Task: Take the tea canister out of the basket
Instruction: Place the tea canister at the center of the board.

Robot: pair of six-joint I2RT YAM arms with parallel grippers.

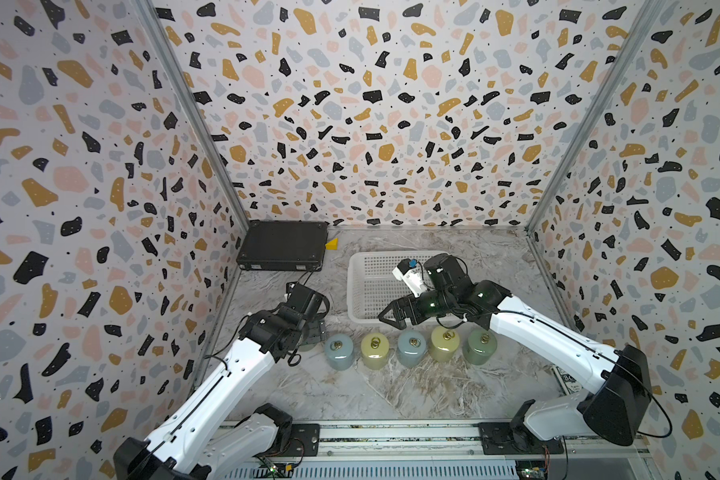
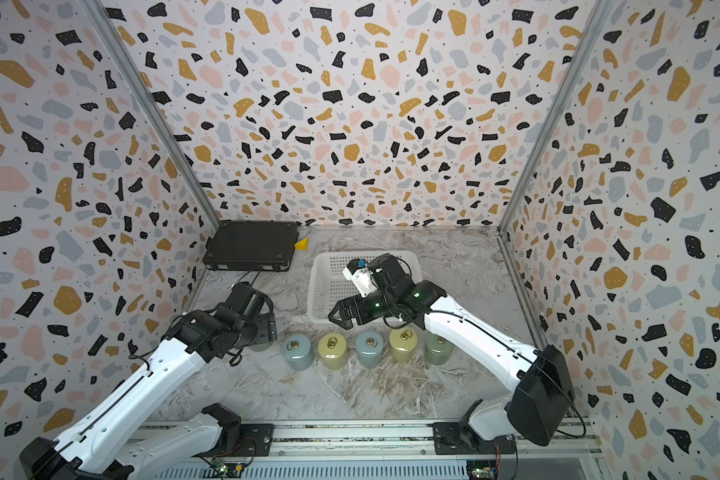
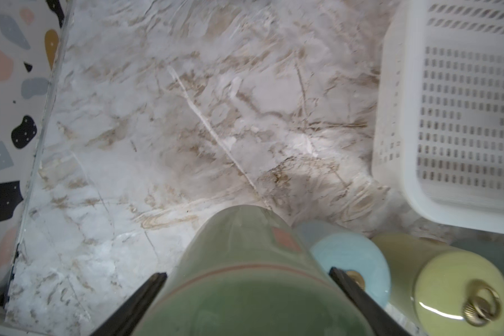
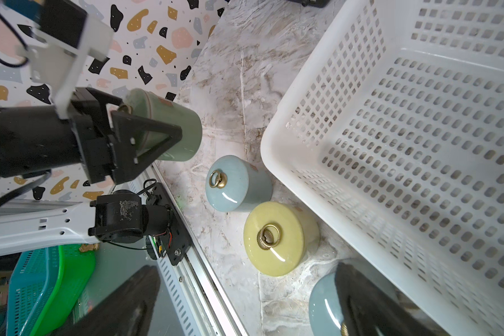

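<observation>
In a top view the basket is seen empty, the right gripper spread at its near rim. In the left wrist view the green tea canister is pinched endwise by the left gripper, over the counter, basket at right.

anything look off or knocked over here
Nothing stands out. Five canisters stand upright in a row beside the basket; the left gripper holds a green canister at the row's end.
</observation>
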